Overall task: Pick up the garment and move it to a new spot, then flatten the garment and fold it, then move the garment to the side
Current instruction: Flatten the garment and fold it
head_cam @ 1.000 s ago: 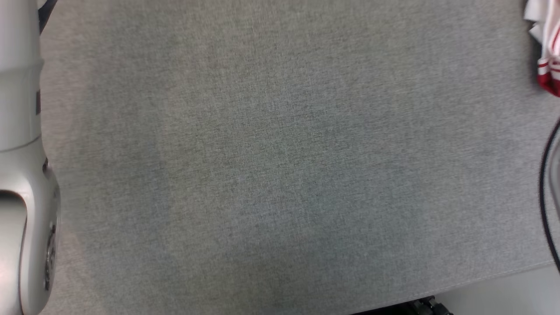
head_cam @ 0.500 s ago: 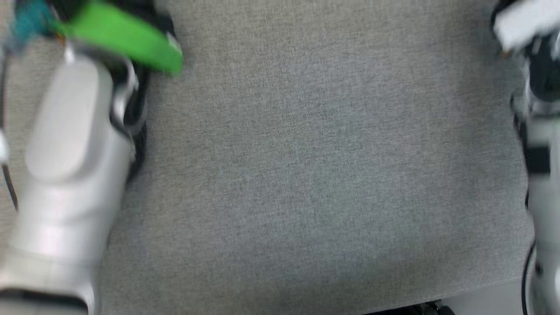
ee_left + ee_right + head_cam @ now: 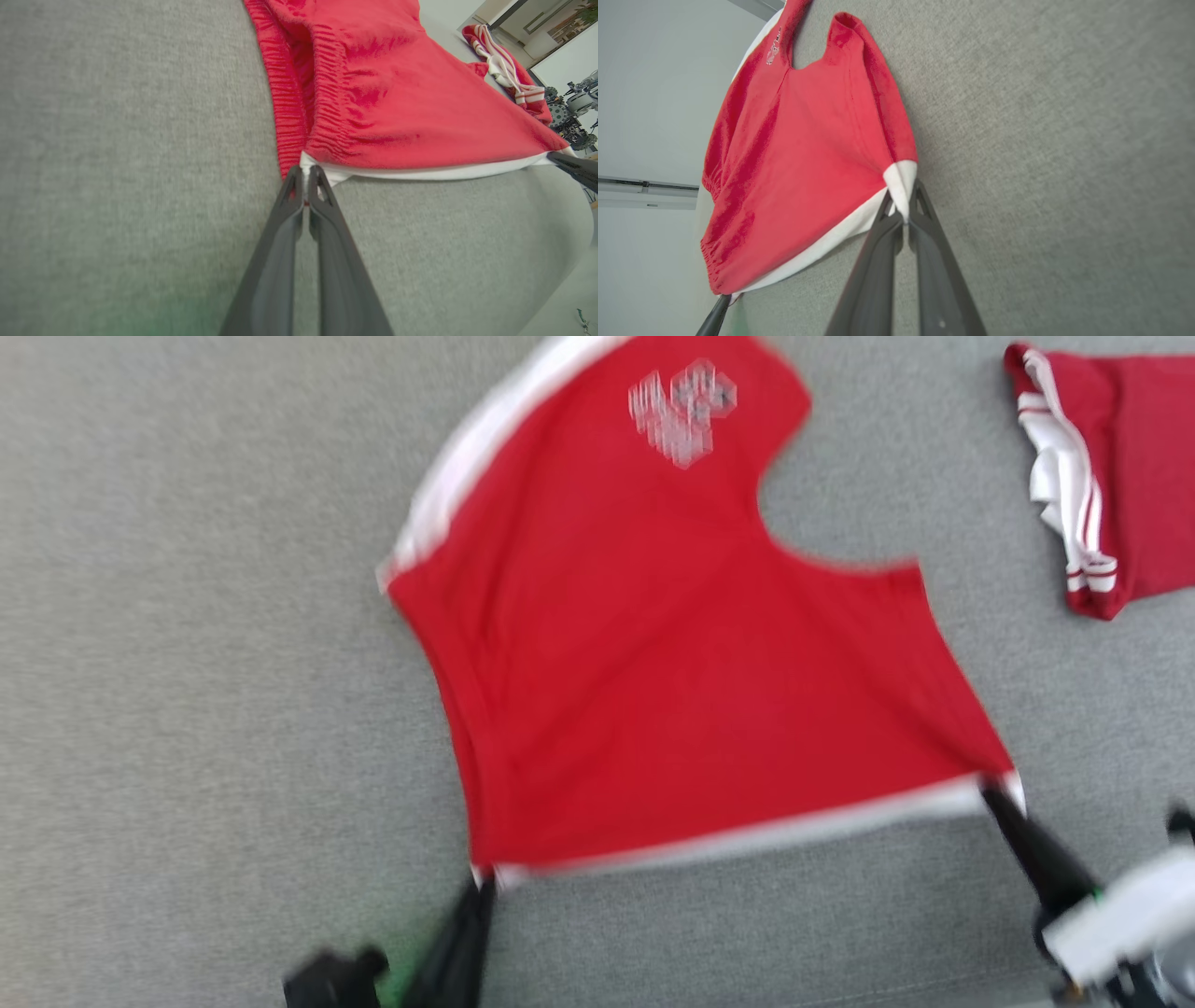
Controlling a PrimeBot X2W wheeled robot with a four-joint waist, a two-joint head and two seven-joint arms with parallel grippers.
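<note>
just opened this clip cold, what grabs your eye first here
A bright red garment with a white hem sprawls across the middle of the grey table. The left end effector and right end effector each pinch a near corner of that hem, holding it taut between them. A second red and white garment lies bunched at the table's far right.

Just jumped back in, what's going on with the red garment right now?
Both grippers are shut on the red garment. The left gripper pinches one corner of its white-banded edge, and the right gripper pinches the other corner. That edge is pulled taut between them, and the rest of the cloth spreads over the grey table. It is not yet folded. A second garment, red and white, lies bunched at the far right.
</note>
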